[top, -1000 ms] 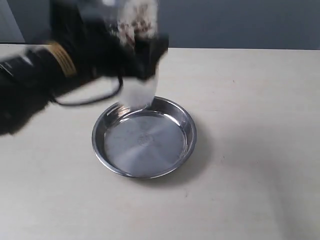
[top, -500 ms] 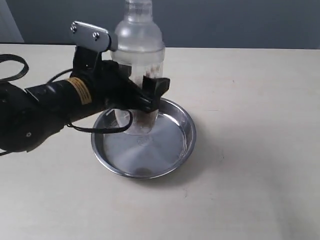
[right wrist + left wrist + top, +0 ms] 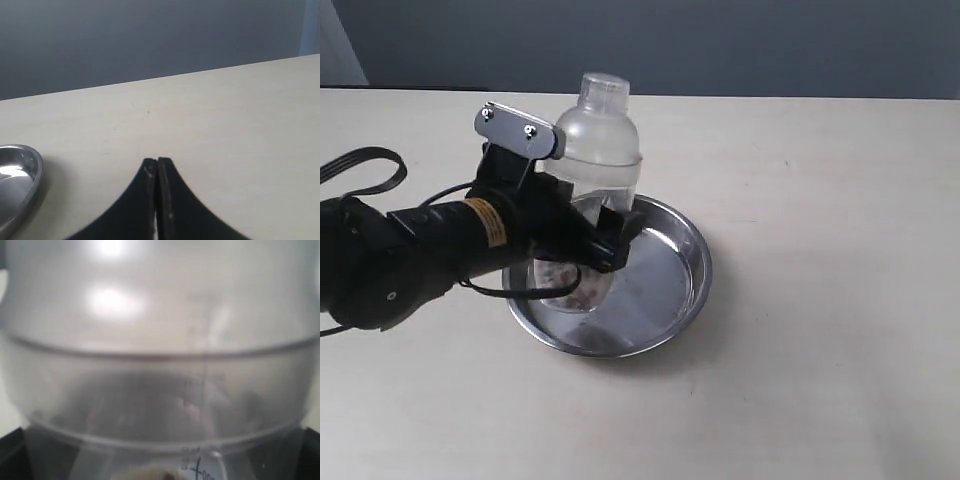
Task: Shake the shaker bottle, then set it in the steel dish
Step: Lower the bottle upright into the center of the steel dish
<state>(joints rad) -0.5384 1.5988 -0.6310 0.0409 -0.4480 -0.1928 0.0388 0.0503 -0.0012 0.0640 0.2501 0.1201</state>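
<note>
Bench [image 3: 800, 380], pale, matt; steel dish [image 3: 672, 268], round, shiny, resting on it; left pincer [image 3: 603, 240], black, clamped round the waist of the shaker bottle [image 3: 602, 150]; bottle near upright, base low inside the dish's left part, contact with the dish floor not discernible; brown beads [image 3: 565, 282] at its bottom; right pincer [image 3: 157, 167], jaws pressed together, holding nothing, over the bench, apart from the dish.

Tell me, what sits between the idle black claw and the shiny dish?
Only bare table, seen in the right wrist view, separates the right gripper from the steel dish.
</note>
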